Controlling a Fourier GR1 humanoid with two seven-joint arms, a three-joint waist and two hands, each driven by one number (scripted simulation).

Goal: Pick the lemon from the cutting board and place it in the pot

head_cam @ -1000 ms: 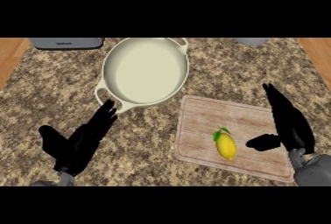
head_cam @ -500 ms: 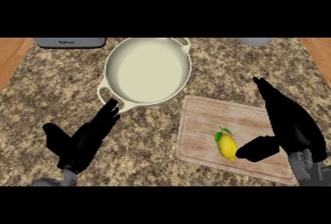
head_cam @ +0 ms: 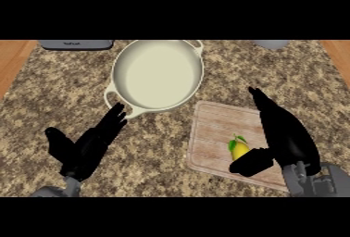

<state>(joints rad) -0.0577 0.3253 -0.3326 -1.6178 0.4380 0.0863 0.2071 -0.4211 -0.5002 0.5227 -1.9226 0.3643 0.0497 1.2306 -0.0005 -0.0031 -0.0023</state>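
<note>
We are at the reach: our right robot hand, fingers straight and thumb spread, flanks the lemon on the cutting board; next we close, then lift toward the pot.

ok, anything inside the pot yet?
No. The pot shows only its bare cream floor. The lemon sits on the board, its right side partly hidden by the right hand.
</note>
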